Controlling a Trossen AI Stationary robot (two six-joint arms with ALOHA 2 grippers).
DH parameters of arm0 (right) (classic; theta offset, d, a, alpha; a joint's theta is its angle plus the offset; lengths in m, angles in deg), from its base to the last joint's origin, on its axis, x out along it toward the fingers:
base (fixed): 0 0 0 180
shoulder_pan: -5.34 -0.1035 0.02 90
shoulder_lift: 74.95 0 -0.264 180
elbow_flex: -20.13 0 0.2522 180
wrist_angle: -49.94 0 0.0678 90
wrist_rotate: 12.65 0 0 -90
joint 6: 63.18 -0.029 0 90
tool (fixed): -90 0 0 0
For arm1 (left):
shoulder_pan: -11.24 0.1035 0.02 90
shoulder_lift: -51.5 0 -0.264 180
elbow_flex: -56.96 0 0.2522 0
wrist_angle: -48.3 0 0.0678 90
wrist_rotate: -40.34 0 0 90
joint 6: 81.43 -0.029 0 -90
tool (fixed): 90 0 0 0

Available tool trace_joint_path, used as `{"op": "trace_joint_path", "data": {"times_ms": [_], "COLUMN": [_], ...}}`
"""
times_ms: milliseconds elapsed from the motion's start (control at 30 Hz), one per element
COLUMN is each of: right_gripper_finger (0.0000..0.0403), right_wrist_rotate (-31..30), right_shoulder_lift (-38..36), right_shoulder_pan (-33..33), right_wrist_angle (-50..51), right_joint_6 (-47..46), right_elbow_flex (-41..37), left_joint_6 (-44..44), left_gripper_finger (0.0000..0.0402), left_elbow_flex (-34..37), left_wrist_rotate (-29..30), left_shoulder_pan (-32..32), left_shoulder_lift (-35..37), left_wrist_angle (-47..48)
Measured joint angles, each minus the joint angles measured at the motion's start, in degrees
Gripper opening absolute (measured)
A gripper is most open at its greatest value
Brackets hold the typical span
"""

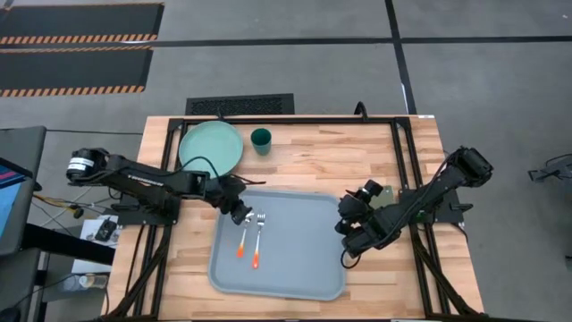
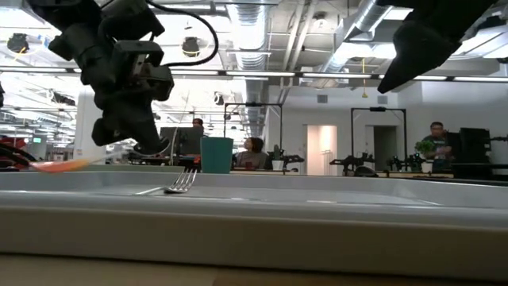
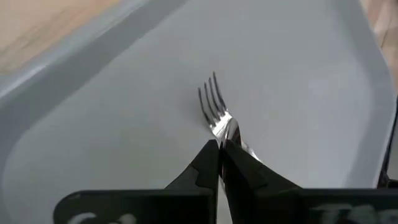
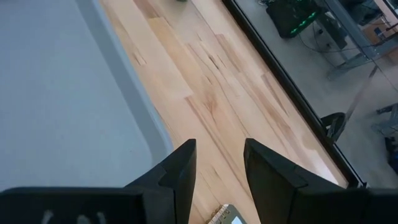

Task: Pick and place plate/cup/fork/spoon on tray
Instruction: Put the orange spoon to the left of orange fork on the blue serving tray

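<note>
The pale blue-grey tray (image 1: 304, 268) lies at the table's middle. The orange-handled fork (image 1: 258, 240) lies in its far left part and the spoon is held just above the tray beside it, heads toward the far edge. The spoon's bowl is hidden under my left gripper (image 1: 249, 220), which is shut on the spoon. The mint-green plate (image 1: 212, 148) and the teal cup (image 1: 261, 139) stand on the wood beyond the tray. My right gripper (image 1: 348, 234) is open and empty at the tray's right rim (image 4: 217, 168). My left gripper pinches the spoon by its head end between its two fingertips. The fingers slant down from the table's left side. The fork's tines (image 2: 181, 184) rest on the tray's floor. The handle runs back toward the near edge, hidden under the gripper in the wrist view.
A small grey-green pad (image 4: 227, 214) lies on the wood right of the tray, by my right gripper. Bare wood runs along the tray's right and far sides. People stand in the room beyond the table (image 2: 435, 139).
</note>
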Motion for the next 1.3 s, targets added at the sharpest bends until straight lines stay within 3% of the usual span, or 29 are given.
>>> {"op": "trace_joint_path", "data": {"times_ms": [200,400,833,1300], "right_gripper_finger": [0.0159,0.0159,0.0159,0.0159], "right_wrist_rotate": [0.0,0.0,0.0,0.0], "right_shoulder_lift": [0.0,0.0,0.0,0.0], "right_shoulder_pan": [0.0,0.0,0.0,0.0], "right_wrist_angle": [-0.1,-0.1,-0.8,-1.0], "right_joint_6": [-0.1,0.2,-0.1,-0.1], "right_elbow_flex": [0.0,0.0,0.0,0.0], "left_joint_6": [3.2,7.5,8.9,8.9], "left_gripper_finger": [0.0000,0.0000,0.0003,0.0078], "left_elbow_flex": [3.8,9.2,9.2,9.2], "left_wrist_rotate": [4.8,6.2,6.1,6.3], "left_shoulder_pan": [-2.4,-4.0,-4.0,-4.0], "left_shoulder_lift": [0.1,0.1,0.1,0.1], "left_wrist_angle": [-1.2,-12.0,-8.1,-7.9]}}
